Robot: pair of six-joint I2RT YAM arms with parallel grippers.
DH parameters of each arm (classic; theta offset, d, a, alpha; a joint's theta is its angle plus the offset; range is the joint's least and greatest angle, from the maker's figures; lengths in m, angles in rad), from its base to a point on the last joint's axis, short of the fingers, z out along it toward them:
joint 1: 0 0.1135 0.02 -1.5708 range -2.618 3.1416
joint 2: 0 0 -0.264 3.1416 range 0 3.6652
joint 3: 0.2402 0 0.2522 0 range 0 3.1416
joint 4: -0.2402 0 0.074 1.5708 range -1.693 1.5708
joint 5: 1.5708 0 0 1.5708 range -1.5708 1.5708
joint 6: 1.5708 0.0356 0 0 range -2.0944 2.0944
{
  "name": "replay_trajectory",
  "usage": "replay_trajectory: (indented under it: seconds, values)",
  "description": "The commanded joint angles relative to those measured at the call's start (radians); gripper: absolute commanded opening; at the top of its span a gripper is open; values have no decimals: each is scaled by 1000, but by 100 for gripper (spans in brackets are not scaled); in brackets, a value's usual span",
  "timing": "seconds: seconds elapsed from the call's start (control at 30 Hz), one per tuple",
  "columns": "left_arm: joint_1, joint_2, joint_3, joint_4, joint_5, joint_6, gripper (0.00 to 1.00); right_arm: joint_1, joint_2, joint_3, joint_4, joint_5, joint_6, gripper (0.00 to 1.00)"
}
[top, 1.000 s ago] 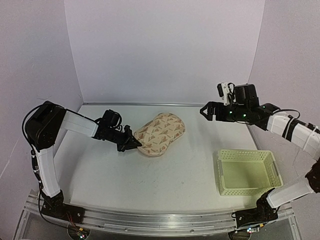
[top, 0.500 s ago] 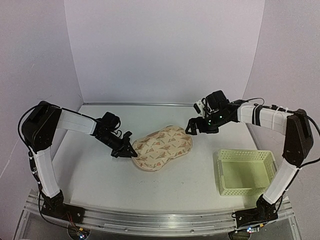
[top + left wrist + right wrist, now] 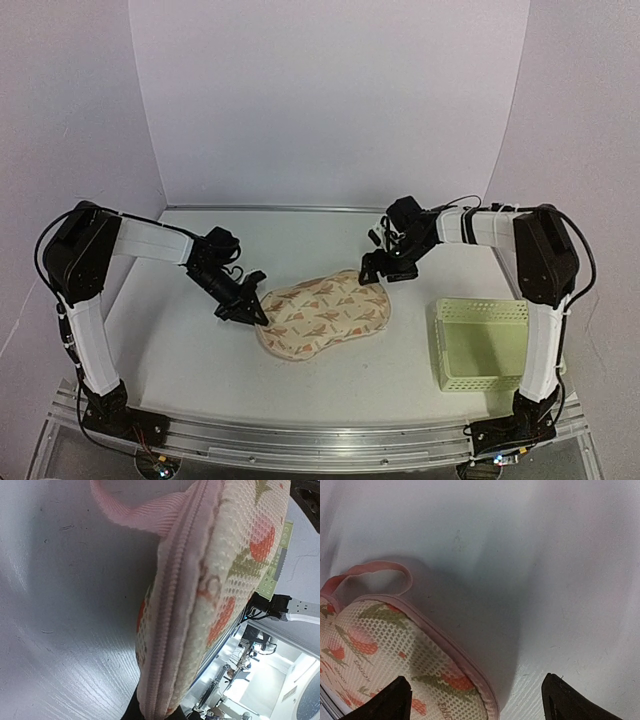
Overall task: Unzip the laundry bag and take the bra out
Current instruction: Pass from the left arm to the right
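Observation:
The laundry bag (image 3: 322,315), beige with a reddish leaf print, lies flat at mid-table. My left gripper (image 3: 250,312) is shut on its left edge. In the left wrist view the zipped pink seam (image 3: 172,610) runs down between my fingertips (image 3: 134,713), and a pink loop (image 3: 145,510) sticks out at the top. My right gripper (image 3: 385,270) is open just above the bag's far right end. In the right wrist view the bag's edge (image 3: 395,655) and its pink loop (image 3: 375,572) lie between and ahead of my fingers (image 3: 396,700). The bra is hidden.
A pale yellow-green lattice basket (image 3: 490,340) stands at the right, near the front edge. White walls close the back and sides. Bare table (image 3: 330,240) lies behind the bag.
My left gripper has dragged the bag toward the front. My right arm has swung down and left, from high at the right to the bag's far end.

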Motion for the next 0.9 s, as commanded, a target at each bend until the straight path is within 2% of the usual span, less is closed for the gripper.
replay_trajectory:
  seconds: [0.0, 0.2, 0.3, 0.4, 0.6, 0.63, 0.73, 0.87]
  values:
    - [-7, -11, 60, -63, -10, 68, 0, 5, 31, 52, -7, -86, -43, 89]
    - [-7, 12, 92, -90, -30, 91, 0, 4, 32, 33, -5, -194, -68, 81]
    - [-7, 29, 112, -97, -35, 97, 0, 4, 33, 15, -2, -240, -73, 70]
    - [-7, 42, 141, -108, -49, 99, 0, 5, 28, -4, 2, -272, -74, 51]
    - [-6, 60, 221, -125, -99, 86, 0, 5, -14, -64, 40, -276, -50, 6]
    - [-6, 64, 235, -131, -112, 84, 2, 5, -22, -76, 48, -271, -42, 0]
    - [-1, 74, 273, -147, -164, 77, 12, 4, -61, -118, 89, -250, 4, 0]
    - [34, 70, 312, -165, -232, 63, 36, 5, -106, -165, 126, -209, 79, 0]
